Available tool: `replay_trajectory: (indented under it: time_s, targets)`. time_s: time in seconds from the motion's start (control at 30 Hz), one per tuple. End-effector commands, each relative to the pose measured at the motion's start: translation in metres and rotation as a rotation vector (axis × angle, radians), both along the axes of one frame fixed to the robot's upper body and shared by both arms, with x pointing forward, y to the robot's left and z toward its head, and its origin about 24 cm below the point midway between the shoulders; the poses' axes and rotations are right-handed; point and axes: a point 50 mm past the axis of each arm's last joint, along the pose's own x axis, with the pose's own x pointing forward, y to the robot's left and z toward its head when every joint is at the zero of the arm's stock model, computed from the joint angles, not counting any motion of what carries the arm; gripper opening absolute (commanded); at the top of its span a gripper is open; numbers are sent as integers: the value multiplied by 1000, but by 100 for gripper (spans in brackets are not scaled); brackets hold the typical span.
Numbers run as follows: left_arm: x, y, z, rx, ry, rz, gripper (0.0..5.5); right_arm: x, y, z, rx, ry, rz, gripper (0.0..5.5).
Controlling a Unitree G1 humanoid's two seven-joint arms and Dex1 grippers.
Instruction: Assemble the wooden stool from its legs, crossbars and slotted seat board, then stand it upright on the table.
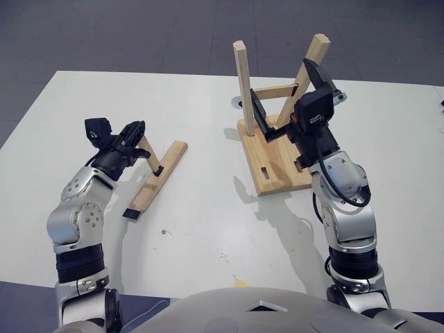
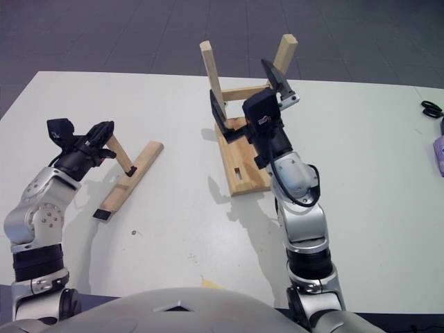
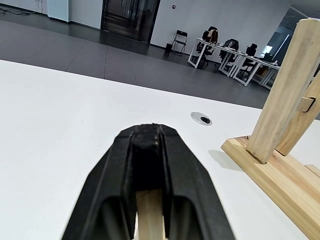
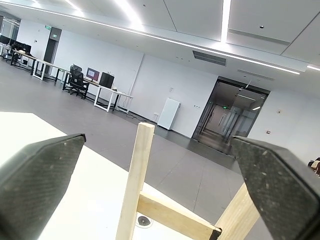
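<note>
The left gripper is closed on the short crossbar of a loose leg lying on the table, not yet fitted. To the right, two legs already stand in the seat board, and the right gripper has its fingers wide around them.

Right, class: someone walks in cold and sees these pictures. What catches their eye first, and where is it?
First, the half-built stool towards the far right of the white table. Its slotted seat board lies flat with two legs standing up from it, joined by a crossbar, and the right gripper is open at them. On the left, the left gripper is shut on a loose leg assembly resting on the table.
</note>
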Motion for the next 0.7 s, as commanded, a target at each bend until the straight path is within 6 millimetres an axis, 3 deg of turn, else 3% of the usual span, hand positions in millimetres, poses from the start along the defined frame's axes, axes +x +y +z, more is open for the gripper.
replay_trajectory:
  time_s: [0.03,0.5,0.7]
  targets:
    - [4,-9,-6,4,32,-23,44,0,1,1,-5,-4,12,540]
    - [12,-15,1,-7,2,-40,44,1,2,2,-4,-5,17,540]
    - [18,-19,14,-7,-39,-58,44,1,2,2,-2,-2,16,540]
